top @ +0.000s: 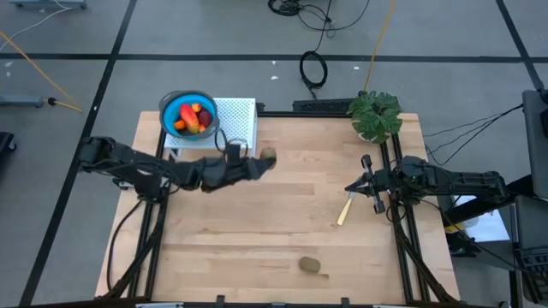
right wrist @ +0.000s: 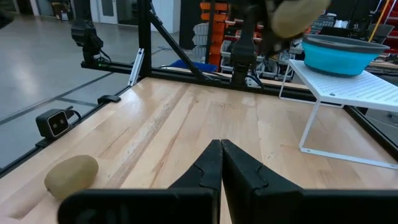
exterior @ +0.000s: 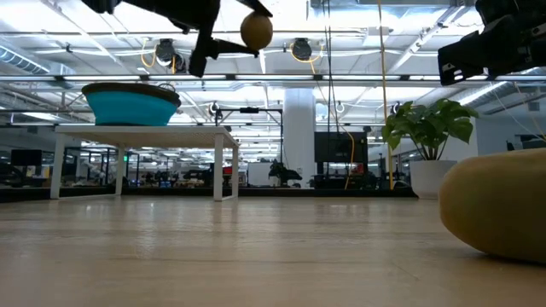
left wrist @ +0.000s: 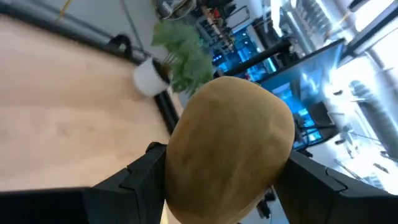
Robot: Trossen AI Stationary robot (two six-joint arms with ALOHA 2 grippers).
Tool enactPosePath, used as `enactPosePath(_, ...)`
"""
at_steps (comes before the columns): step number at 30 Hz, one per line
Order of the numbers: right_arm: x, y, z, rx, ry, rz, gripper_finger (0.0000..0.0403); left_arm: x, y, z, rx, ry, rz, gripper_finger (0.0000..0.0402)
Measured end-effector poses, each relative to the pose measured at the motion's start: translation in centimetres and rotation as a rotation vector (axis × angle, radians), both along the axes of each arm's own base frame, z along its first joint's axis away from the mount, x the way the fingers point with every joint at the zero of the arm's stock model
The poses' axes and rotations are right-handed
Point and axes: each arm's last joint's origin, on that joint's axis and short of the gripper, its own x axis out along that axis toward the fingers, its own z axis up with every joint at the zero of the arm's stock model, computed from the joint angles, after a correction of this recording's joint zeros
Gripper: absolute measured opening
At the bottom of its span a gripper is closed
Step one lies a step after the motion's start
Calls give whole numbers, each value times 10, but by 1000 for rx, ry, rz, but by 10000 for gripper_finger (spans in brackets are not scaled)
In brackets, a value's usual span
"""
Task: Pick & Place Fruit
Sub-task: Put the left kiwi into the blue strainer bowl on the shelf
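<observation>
Wooden table (top: pixel 257 231) fills the middle of the high view, pale planks with a dark frame along its sides. At its far edge stands a white perforated stand (top: pixel 235 120), and on that stand sits a blue bowl (top: pixel 171 109) that holds several pieces of fruit (top: pixel 193 118): a red-orange oval and smaller orange and dark red pieces. A leafy green plant (top: pixel 375 115) in a white pot stands at the far right corner of the table.

Reaching in from the left side, the left arm stretches over the table toward the stand. The left gripper (top: pixel 262 162) is raised well above the wood and its fingers are clamped on a brown-green kiwi (top: pixel 268 156); in the left wrist view the kiwi (left wrist: pixel 230 149) fills the space between the two dark fingers, and in the low view it (exterior: pixel 256 31) hangs high in the air, to the right of the bowl (exterior: pixel 132 104) and higher than its rim.

Over the right edge of the table waits the right arm, its right gripper (top: pixel 353 187) pressed fully closed with nothing between the fingers, as the right wrist view shows (right wrist: pixel 220 163).

A second kiwi (top: pixel 310 265) lies on the wood near the front edge, well apart from both grippers. A pale yellow stick (top: pixel 345 210) lies on the table just beside the right gripper.
</observation>
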Motion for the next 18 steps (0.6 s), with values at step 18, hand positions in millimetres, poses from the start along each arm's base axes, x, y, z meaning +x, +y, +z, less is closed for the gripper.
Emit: enactPosePath(18,0,0,0,10,1,-6,0,-18,118,83,338,362,-13,246)
